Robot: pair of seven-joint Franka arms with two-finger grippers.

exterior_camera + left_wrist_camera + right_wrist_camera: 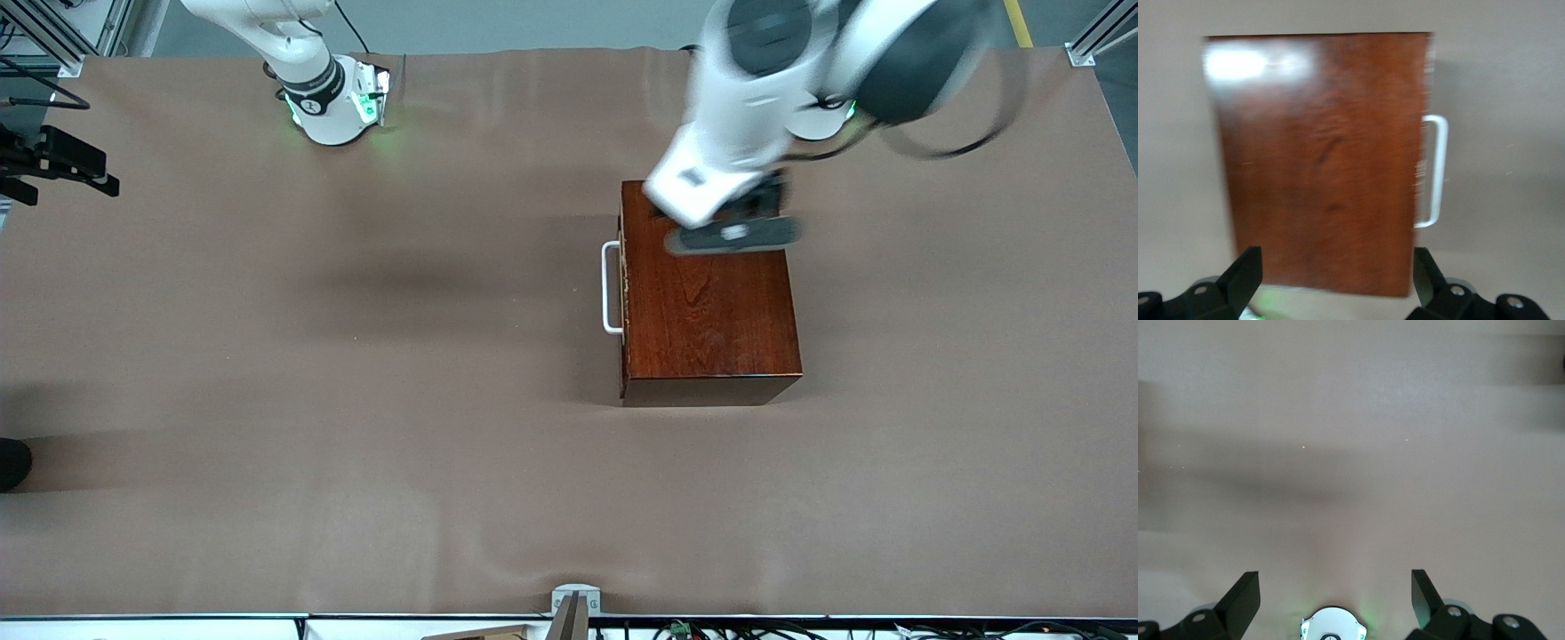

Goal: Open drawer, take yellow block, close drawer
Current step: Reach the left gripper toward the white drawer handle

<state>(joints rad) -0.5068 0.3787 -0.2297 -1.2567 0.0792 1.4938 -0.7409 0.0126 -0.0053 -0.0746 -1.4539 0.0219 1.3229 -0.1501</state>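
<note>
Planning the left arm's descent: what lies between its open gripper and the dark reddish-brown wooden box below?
Nothing: the left gripper hangs over the box with only air between, seen in the left wrist view.

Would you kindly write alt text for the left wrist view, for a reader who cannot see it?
A glossy reddish-brown wooden box sits on the brown table, seen from above, its drawer shut so only the white loop handle sticks out from one side. The left gripper hangs over the box with its jaws wide open and nothing between them.

Our white left arm's black two-finger gripper [1335, 280] hangs spread wide; our right gripper [1335, 597] waits, equally spread.
</note>
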